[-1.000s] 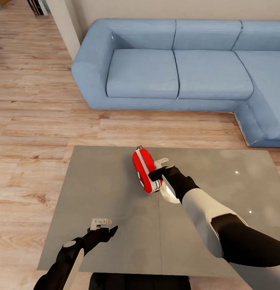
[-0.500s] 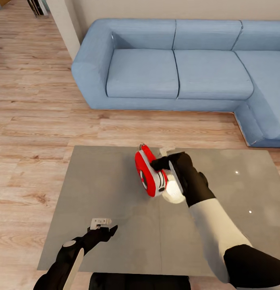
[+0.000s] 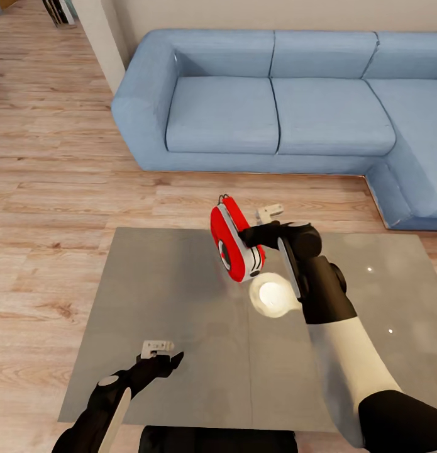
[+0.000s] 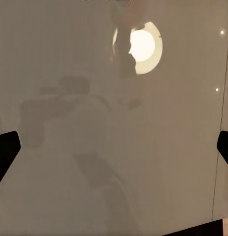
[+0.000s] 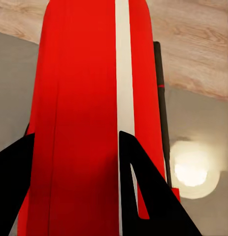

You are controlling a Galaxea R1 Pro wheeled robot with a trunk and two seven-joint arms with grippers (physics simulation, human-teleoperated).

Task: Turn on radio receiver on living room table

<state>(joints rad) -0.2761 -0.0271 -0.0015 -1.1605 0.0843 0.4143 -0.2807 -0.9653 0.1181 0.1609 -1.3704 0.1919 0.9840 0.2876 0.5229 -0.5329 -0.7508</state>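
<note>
The red radio receiver [image 3: 234,246] with its white-grey band hangs tilted on edge above the far middle of the glossy grey table [image 3: 168,283], its dial face turned toward the left. My right gripper [image 3: 254,228] is shut on the radio's edge. The right wrist view has the radio [image 5: 84,98] close up between the dark fingers [image 5: 143,191], its thin dark handle beside it. Over the table's near left part, my left gripper [image 3: 163,353] stands open with nothing in it. Bare table top [image 4: 69,172] shows between the spread fingers of the left gripper [image 4: 114,147].
A light blue sectional sofa [image 3: 275,107] runs along the wall beyond the table and turns down the right side. Light wood plank floor [image 3: 55,189] lies between them and to the left. A bright lamp reflection [image 3: 275,299] sits on the table under the radio.
My right gripper has raised the radio off the table top and carried it toward the far edge. The left arm has not moved.
</note>
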